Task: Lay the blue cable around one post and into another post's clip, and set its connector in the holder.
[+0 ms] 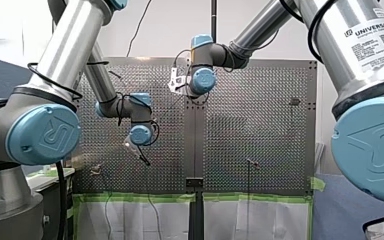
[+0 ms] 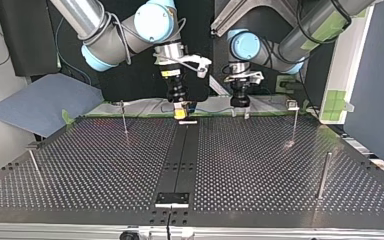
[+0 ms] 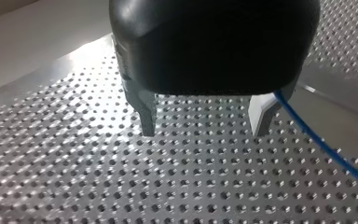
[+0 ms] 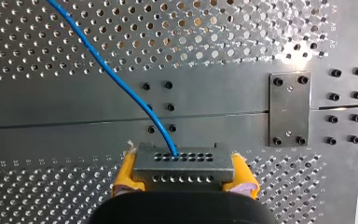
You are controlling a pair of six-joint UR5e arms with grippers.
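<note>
My right tool (image 4: 183, 171) is clamped on the connector (image 4: 182, 161), high over the surface (image 4: 51, 116), with the blue cable (image 4: 116, 79) leading off it. My left tool (image 3: 204, 119) stands wide open and empty, cable beside 1 finger. Routing looks unstarted; next I'd lead the cable round a post (image 2: 324, 175).

Blue cable (image 4: 116, 79), grey connector (image 4: 182, 163), yellow pads (image 4: 243, 171), perforated silver table (image 4: 51, 42)

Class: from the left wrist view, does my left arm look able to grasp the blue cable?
Likely yes, after a small sideways shift. The left fingers stand open and empty; the cable runs just outside one finger, over the table, with nothing between. The right fingers hold its connector.
</note>
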